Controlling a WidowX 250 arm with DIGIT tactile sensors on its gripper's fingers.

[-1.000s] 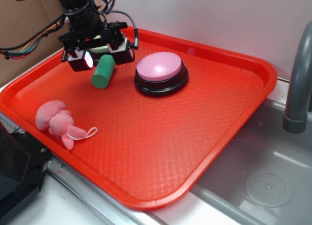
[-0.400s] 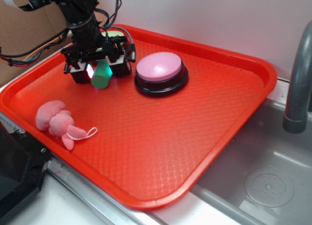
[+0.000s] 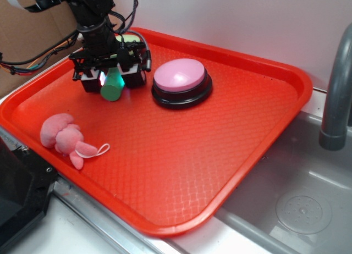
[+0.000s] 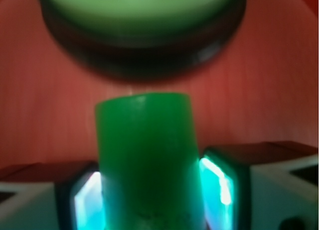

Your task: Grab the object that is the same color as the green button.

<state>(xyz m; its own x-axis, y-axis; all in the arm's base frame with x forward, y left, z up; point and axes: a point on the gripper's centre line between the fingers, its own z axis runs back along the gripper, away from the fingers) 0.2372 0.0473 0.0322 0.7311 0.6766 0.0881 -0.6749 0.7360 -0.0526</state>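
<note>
The red tray (image 3: 236, 127) carries everything. At its far left corner the gripper (image 3: 113, 78) stands low, its fingers (image 4: 222, 182) closed against both sides of the green cylinder (image 4: 147, 160), which lies just before the green button (image 4: 142, 21). The pink button (image 3: 181, 82) sits right of the gripper, the pink plush toy (image 3: 65, 138) at the tray's near left edge.

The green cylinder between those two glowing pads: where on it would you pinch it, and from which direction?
Across its round sides, near the middle, coming straight down from above. The green cylinder lies on the red tray, so its curved flanks face the pads of the gripper, which already straddles it. The green button sits just past its far end, so an end-on approach looks cramped.
</note>
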